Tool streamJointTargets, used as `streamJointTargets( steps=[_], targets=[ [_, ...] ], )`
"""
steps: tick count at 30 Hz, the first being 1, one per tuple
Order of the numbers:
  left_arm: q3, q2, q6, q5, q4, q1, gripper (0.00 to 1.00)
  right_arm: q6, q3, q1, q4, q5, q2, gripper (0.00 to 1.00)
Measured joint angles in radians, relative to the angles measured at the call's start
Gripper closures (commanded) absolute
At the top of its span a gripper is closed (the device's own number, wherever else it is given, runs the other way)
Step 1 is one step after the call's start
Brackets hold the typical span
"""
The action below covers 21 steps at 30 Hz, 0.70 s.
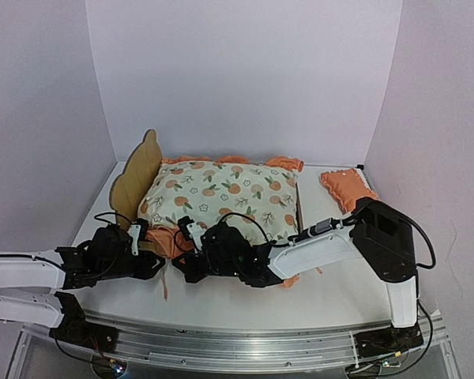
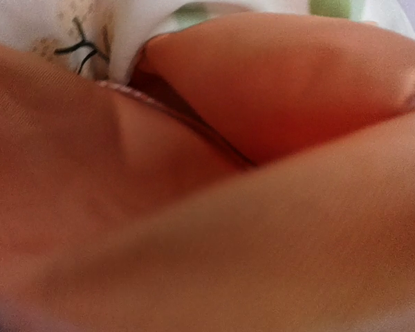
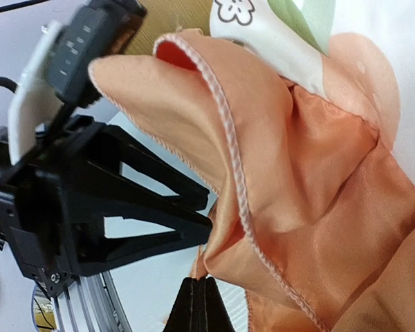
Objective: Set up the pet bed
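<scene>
The pet bed (image 1: 138, 178) sits mid-counter toward the back wall, its scalloped headboard standing at the left end. The orange-print mattress pad (image 1: 221, 197) is spread over it. Both arms reach in low at the bed's near left corner, where the pad's orange ruffle (image 3: 311, 173) bunches up. The right hand (image 3: 206, 283) is clenched, its tips pressed together right at the ruffle's hem (whether any cloth is caught between them, I cannot tell). The left hand (image 3: 206, 213) has its tips buried in the folds, so I cannot tell its grip. A small orange pillow (image 1: 346, 188) lies on the counter (image 1: 332, 292), apart to the bed's right.
</scene>
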Motion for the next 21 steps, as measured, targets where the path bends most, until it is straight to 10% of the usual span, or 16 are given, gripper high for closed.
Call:
streamJointTargets(
  steps=[9,21],
  targets=[
    [-0.008,-0.028,-0.075,-0.013,-0.021,0.018,0.8,0.024,0.027,0.0,0.0,-0.021,0.055,1.0],
    [0.162,-0.143,0.243,0.205,-0.169,-0.02,0.53,0.029,0.028,0.0,-0.001,-0.044,0.066,1.0]
  ],
)
